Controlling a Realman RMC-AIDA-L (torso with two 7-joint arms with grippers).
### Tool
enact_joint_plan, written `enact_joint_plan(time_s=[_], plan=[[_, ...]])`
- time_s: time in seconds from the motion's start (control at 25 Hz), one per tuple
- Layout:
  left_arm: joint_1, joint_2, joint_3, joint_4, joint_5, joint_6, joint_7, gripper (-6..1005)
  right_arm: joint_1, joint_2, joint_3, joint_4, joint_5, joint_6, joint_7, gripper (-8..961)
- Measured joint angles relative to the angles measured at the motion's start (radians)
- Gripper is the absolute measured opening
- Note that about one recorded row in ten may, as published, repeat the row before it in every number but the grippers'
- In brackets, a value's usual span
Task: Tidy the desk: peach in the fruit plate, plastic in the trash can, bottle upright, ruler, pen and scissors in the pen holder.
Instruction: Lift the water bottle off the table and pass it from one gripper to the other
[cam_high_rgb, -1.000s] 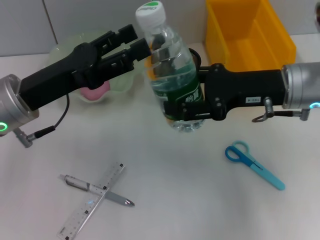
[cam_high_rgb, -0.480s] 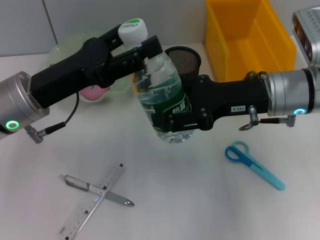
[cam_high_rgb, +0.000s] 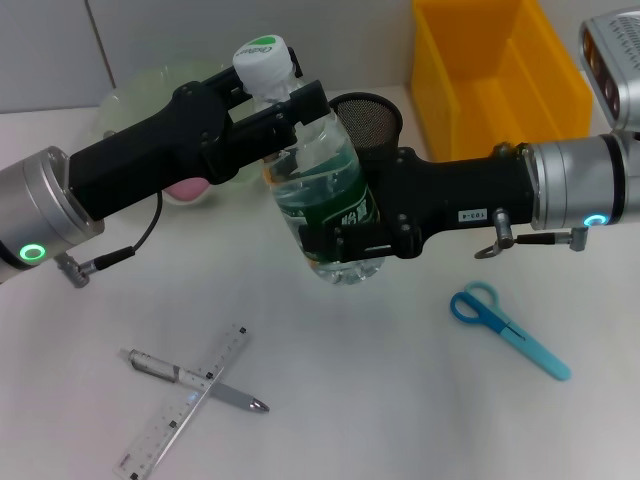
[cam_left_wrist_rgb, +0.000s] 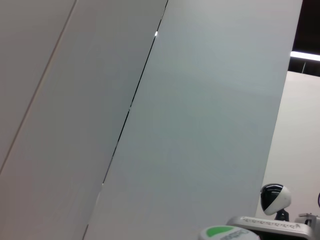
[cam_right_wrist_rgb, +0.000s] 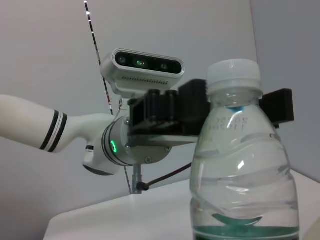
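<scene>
Two grippers are at the bottle (cam_high_rgb: 322, 195), held off the desk at centre: the right gripper (cam_high_rgb: 345, 245) clamps its labelled body from 3 o'clock, and the left gripper (cam_high_rgb: 268, 102) is closing around the neck below the cap from 9 o'clock. Step in hand: standing it upright (base flat, then release). The peach (cam_high_rgb: 186, 187) is mostly hidden behind the left arm.

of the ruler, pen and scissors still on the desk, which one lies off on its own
The blue-handled scissors, alone toward the robot's right. The silver pen and clear plastic ruler lie crossed over each other toward its left.
</scene>
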Motion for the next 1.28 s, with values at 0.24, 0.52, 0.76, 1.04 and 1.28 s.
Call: enact_joint_plan(time_s=[0.24,0.52,0.76,1.04,1.28], plan=[[0.001,0.001,0.003,0.003,-0.001,-0.01,0.002,608,0.0,0.0,-0.001,-0.002,0.0,0.0,0.0,695],[0.001,0.001,0.004,0.005,-0.005,-0.009,0.002,576,0.0,-0.002,-0.001,-0.004,-0.004,0.002,0.001,696],[0.004,0.001,0.001,0.005,-0.005,-0.009,0.002,554,-0.001,-0.002,-0.001,-0.005,-0.006,0.003,0.003,696],[0.009,0.002,-0.003,0.005,-0.006,-0.009,0.003,527,-0.004,-0.002,-0.001,-0.008,-0.008,0.005,0.007,697],[0.009,0.002,-0.004,0.005,-0.006,-0.009,0.004,504,-0.004,-0.002,-0.001,-0.007,-0.01,0.003,0.008,697]])
